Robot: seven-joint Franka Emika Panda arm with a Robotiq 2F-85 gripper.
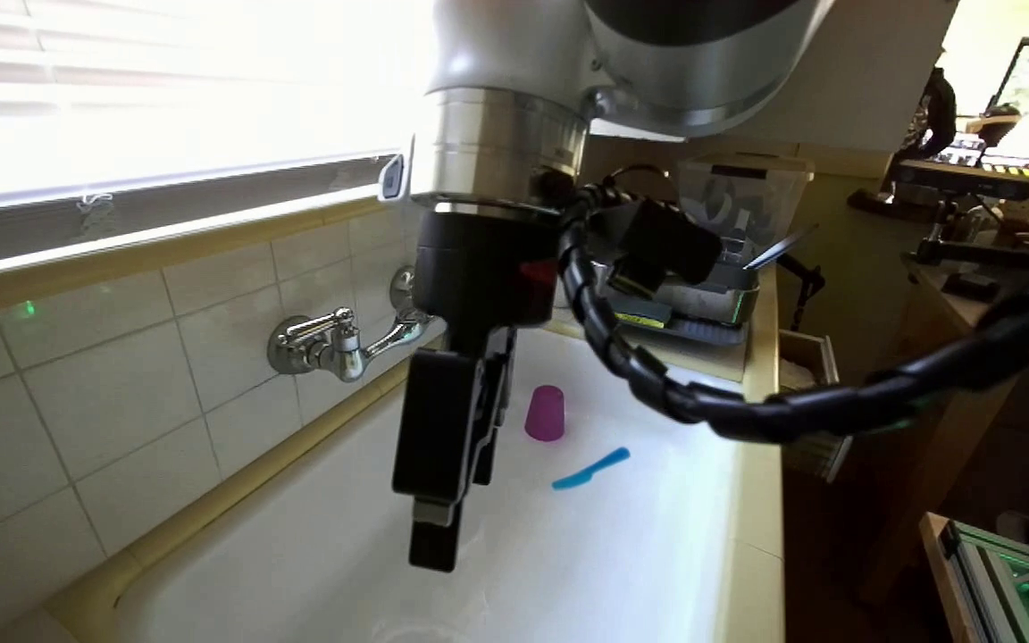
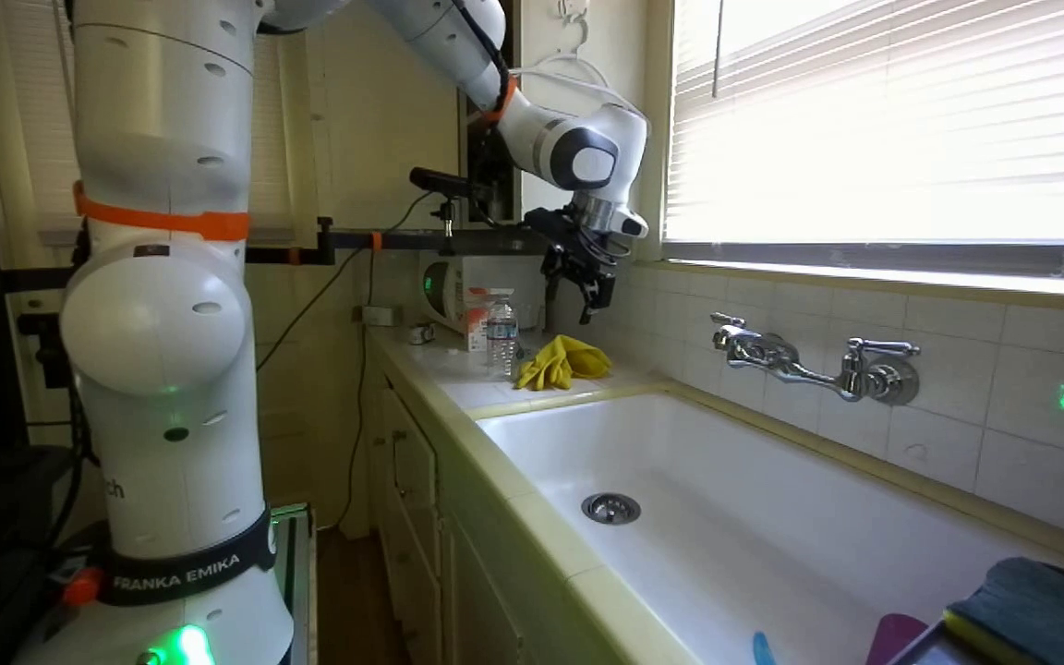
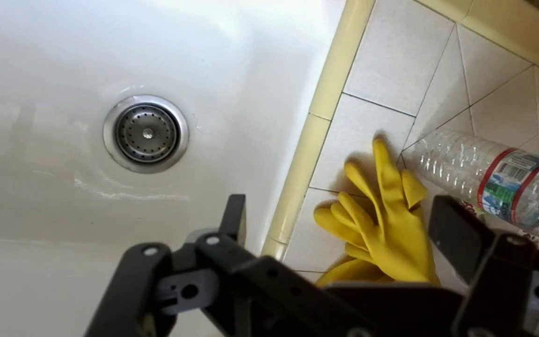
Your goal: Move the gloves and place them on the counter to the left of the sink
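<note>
The yellow gloves [image 2: 565,362] lie bunched on the pale tiled counter [image 2: 488,395] at the drain end of the sink [image 2: 735,480]. In the wrist view the gloves [image 3: 398,234] have limp fingers spread over the counter [image 3: 386,51], beside the sink [image 3: 232,112]; their lower part is hidden by my gripper. My gripper [image 3: 346,227] is open and empty, with the gloves seen between its fingers. In an exterior view my gripper [image 2: 590,309] is above the gloves, apart from them. My gripper [image 1: 447,518] also shows in an exterior view, where the gloves are not seen.
A clear plastic bottle [image 2: 501,337] stands close beside the gloves, with a microwave [image 2: 495,277] behind. The chrome tap [image 2: 809,365] juts from the tiled wall. A purple cup [image 1: 546,413] and a blue knife [image 1: 591,469] lie in the sink. A dish rack [image 1: 702,308] stands beyond.
</note>
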